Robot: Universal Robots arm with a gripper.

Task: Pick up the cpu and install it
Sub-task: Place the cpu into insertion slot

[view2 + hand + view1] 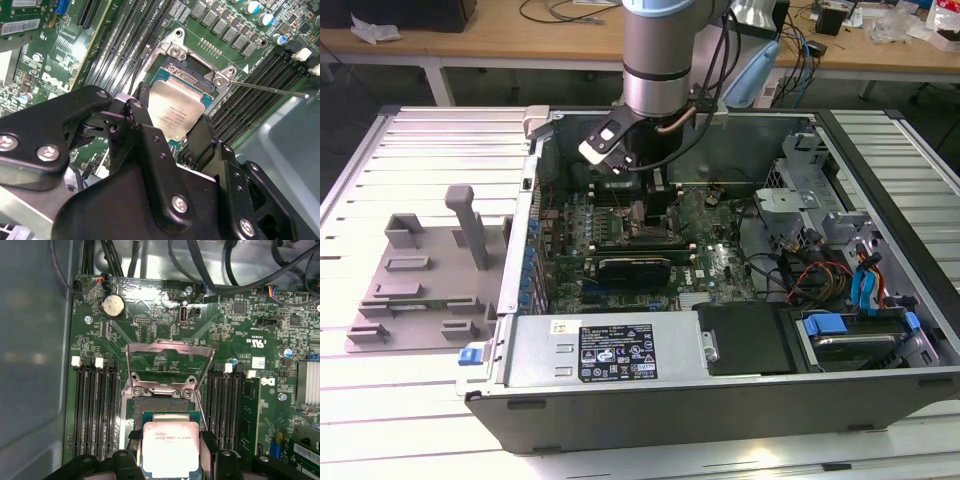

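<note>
The claw [174, 112] pinches the cpu [176, 114] by two opposite edges, one black finger [139, 102] against one side and the other against the far side, the jaws spread only as wide as the chip. In both wrist views the cpu shows almost whole between the claw's fingers, its silver top with blue-green board edges around it. Whether the chip already sits in the socket [161, 407] or hangs just above it cannot be made out. The cpu lies over the socket's nearer half, leaving a band of the contact field bare beyond it. The metal load frame [167, 362] stands tilted up at the socket's far end, and a thin lever rod [270, 89] juts out beside it. Banks of black memory slots [92, 405] run along both sides of the socket on the green motherboard [150, 325], with a coin battery [113, 305] farther off. In the exterior view the claw [648, 212] reaches down into the open computer case [720, 400], and its tips are hard to pick out there against the dark parts around them. The case fills the middle of the slatted tabletop [380, 420]. A grey fixture tray [420, 270] lies just beside the case, toward the tabletop's edge on the exterior view's left.
</note>
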